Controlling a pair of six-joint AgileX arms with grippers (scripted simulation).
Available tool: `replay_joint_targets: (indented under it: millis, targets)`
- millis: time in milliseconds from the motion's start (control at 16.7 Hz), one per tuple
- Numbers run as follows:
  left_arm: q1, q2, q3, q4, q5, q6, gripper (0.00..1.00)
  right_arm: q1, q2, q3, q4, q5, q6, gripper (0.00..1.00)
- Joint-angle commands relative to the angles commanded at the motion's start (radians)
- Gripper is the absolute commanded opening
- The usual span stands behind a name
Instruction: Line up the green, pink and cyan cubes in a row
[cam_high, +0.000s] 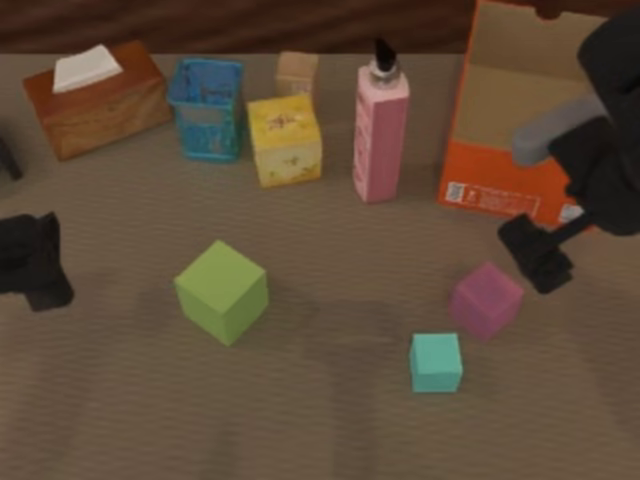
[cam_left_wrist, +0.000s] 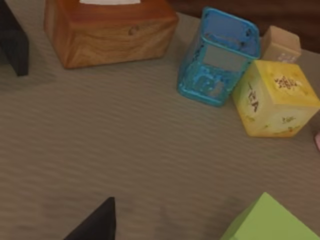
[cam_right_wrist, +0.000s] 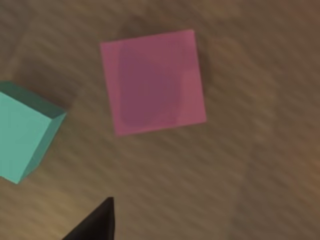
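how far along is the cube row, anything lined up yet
Nothing is lined up yet: the green cube sits well to the left, while the pink cube and cyan cube lie close together at the right, staggered. In hand: the right gripper is above and beside the pink cube, holding nothing. The left gripper waits at the left edge. All placing remains.

You see the right gripper (cam_high: 537, 254) hanging just beside the pink cube (cam_high: 486, 299), the cyan cube (cam_high: 436, 362) near it and the green cube (cam_high: 221, 290) well apart leftward.
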Motion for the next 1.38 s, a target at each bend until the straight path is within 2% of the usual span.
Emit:
replay_joint_targets:
  millis: [300, 540, 1020, 1380]
  targets:
    - [0.131, -0.362, -0.317, 0.224, 0.013, 0.224, 1.00, 0.068, 0.301, 0.242, -0.156, 0.002, -0.038, 1.00]
    - [0.184, -0.527, -0.443, 0.332, 0.022, 0.334, 1.00, 0.098, 0.433, 0.354, -0.218, 0.003, -0.054, 1.00]
    - [0.191, -0.550, -0.460, 0.347, 0.023, 0.350, 1.00, 0.099, 0.461, 0.362, -0.210, 0.003, -0.057, 1.00]
    - [0.191, -0.550, -0.460, 0.347, 0.023, 0.350, 1.00, 0.102, 0.557, 0.251, 0.005, 0.004, -0.054, 1.00]
